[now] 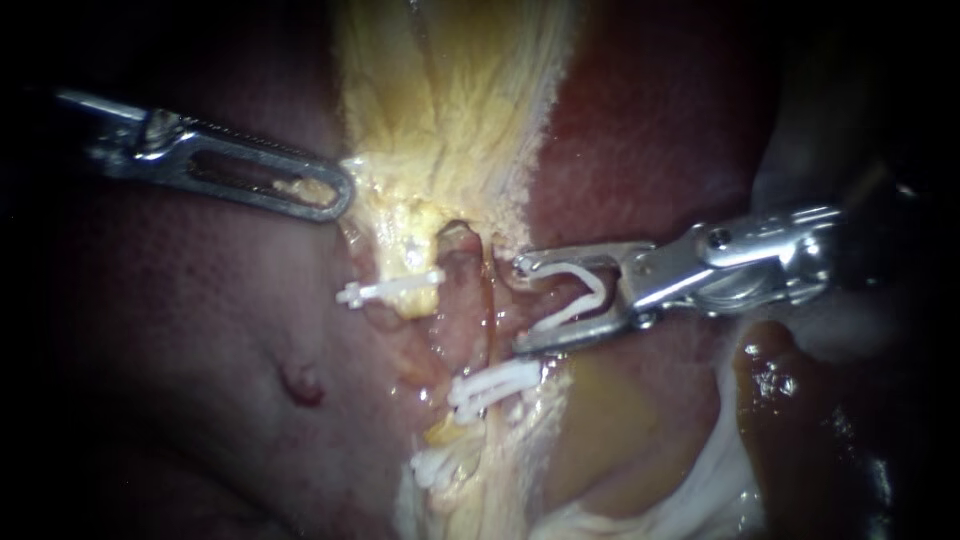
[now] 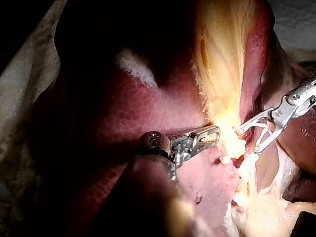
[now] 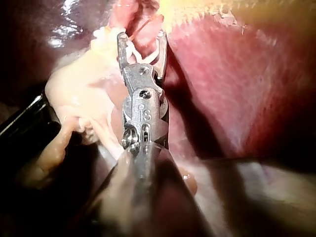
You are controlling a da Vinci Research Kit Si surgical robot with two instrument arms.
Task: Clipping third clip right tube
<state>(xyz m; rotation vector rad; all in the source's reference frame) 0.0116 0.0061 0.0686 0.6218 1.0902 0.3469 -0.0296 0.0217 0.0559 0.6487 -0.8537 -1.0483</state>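
Central glare, dark surrounding shadow

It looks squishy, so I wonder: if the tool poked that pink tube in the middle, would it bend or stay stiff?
Probably bend: the pink tube looks thin and soft, with no hard edges. It looks wet, so it may slip aside. The right tool holds an open white clip meant to pinch it, so it likely squashes easily.

A surgical practice bench: the liver (image 2: 148, 113) lies out in the open, with pale cloth (image 2: 22, 98) showing beside it. Over the liver reach the left instrument (image 1: 340, 192) and the right instrument (image 1: 520, 305), which has a white clip (image 1: 600, 285) held between its jaws. Closed clips (image 1: 495, 385) sit on the tissue beside the liver.
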